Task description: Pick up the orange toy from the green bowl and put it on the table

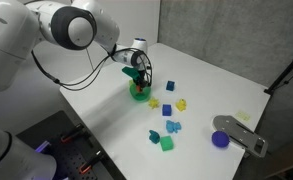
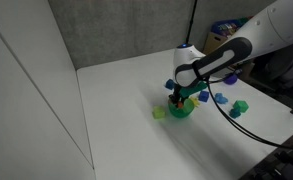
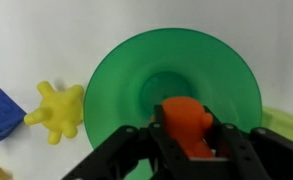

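The green bowl [image 3: 176, 80] sits on the white table [image 3: 36, 40]; it also shows in both exterior views [image 1: 139, 94] [image 2: 180, 111]. The orange toy [image 3: 189, 126] is clamped between my gripper's [image 3: 191, 135] black fingers, just above the bowl's near half. In both exterior views my gripper [image 1: 138, 76] [image 2: 177, 93] points down right over the bowl, and the toy is only a small orange speck at its tip [image 2: 176, 99].
A small yellow toy [image 3: 58, 110] and a blue block [image 3: 1, 115] lie beside the bowl. Several blue, yellow and green pieces [image 1: 168, 128] are scattered on the table. A purple disc [image 1: 220, 139] and a grey device [image 1: 241, 133] lie near the table's edge.
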### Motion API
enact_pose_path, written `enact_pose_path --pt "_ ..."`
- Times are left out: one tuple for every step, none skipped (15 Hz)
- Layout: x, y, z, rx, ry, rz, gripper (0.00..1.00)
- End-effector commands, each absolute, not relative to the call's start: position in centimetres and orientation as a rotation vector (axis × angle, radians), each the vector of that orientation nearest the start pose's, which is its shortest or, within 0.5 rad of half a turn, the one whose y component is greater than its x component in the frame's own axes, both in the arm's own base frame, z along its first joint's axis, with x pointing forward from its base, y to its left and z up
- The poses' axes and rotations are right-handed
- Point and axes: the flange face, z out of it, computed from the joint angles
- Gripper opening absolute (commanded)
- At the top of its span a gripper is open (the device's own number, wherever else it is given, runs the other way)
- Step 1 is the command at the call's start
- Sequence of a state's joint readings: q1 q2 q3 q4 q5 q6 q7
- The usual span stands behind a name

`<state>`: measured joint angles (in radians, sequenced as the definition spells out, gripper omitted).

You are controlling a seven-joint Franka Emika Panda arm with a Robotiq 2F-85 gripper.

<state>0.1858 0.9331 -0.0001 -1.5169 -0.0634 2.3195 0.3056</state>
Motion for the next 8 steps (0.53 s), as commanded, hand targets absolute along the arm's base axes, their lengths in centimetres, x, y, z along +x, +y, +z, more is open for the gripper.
enact_pose_path --pt "68.2 12.1 14.2 -3.206 0.125 0.189 0.14" --pt "68.5 11.8 15.2 -3.212 0.129 0.184 0.14" --pt "68.8 11.1 16.2 -3.219 0.144 0.179 0.14" --pt "69.0 10.4 17.0 -3.226 0.164 0.172 0.14" --pt "69.2 9.5 17.7 -3.237 0.184 0.166 0.14" --pt "69.4 8.4 18.2 -3.246 0.211 0.158 0.14" --pt "69.6 7.0 18.7 -3.254 0.251 0.141 0.14" --pt "69.8 5.7 19.2 -3.258 0.294 0.127 0.14"
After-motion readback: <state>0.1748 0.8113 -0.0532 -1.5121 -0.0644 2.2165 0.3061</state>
